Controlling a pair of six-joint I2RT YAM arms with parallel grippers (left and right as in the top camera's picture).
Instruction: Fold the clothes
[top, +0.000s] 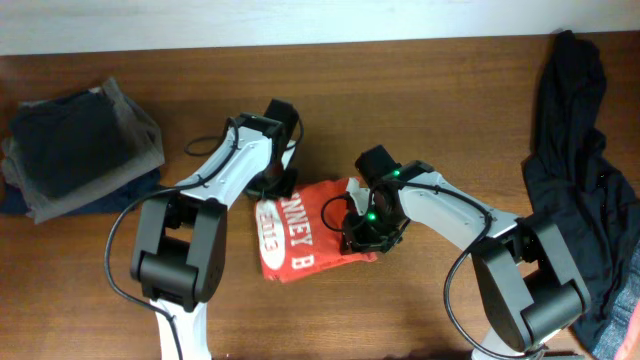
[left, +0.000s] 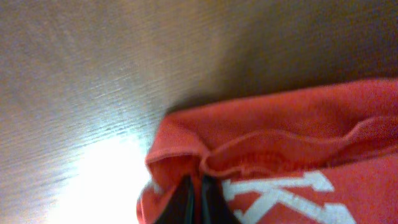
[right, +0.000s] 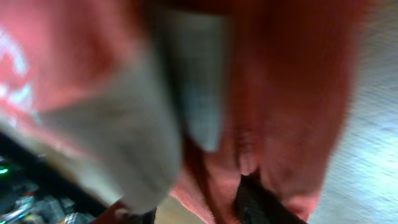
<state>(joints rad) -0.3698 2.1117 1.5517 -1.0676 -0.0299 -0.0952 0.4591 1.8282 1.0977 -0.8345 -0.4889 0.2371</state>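
Touching left end effector (left: 199, 194) and right end effector (top: 366, 232), T-shirt (top: 300, 235) lies between.

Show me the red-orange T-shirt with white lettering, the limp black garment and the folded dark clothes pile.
Red-orange T-shirt with white lettering (top: 300, 238): overhead view, lettered front.
Limp black garment (top: 570, 170): overhead view, middle fabric.
Folded dark clothes pile (top: 75, 145): overhead view, top layer.

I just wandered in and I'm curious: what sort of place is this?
Probably a robotics bench for laundry folding: left robot arm and right robot arm handle a red-orange T-shirt on a wooden table, between a stack of folded dark clothes and a limp black garment.
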